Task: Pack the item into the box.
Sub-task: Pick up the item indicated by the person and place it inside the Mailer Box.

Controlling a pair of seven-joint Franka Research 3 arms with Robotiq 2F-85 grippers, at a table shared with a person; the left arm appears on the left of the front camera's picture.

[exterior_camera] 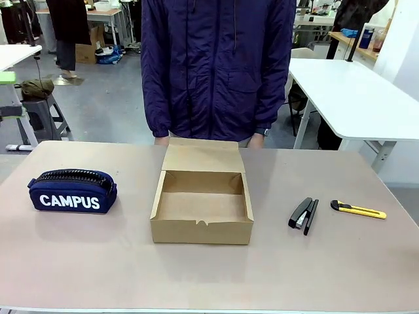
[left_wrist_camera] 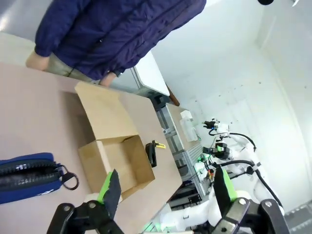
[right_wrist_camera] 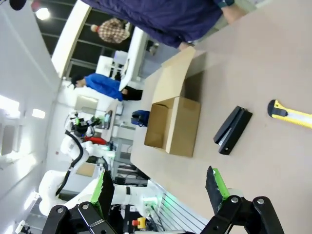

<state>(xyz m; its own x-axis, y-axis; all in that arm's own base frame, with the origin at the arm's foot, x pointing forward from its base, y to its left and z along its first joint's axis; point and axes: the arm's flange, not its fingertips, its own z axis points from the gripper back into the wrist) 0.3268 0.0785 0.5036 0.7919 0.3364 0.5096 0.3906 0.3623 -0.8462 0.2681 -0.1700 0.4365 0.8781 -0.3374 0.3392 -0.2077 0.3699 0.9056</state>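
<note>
The yellow utility knife (exterior_camera: 358,210) is seen lying flat on the table (exterior_camera: 196,281) at the robot's right, outside the brown cardboard box (exterior_camera: 201,233), with a black stapler (exterior_camera: 304,214) laid between the two and touching neither. The box is set open at the table's middle, its flap lid tilted back toward a person (exterior_camera: 216,65) in a dark blue jacket, and a navy "CAMPUS" pencil case (exterior_camera: 72,191) is placed well to its left. The left gripper (left_wrist_camera: 165,181) and the right gripper (right_wrist_camera: 158,181) are both held above the table with their green-padded fingers spread wide apart.
</note>
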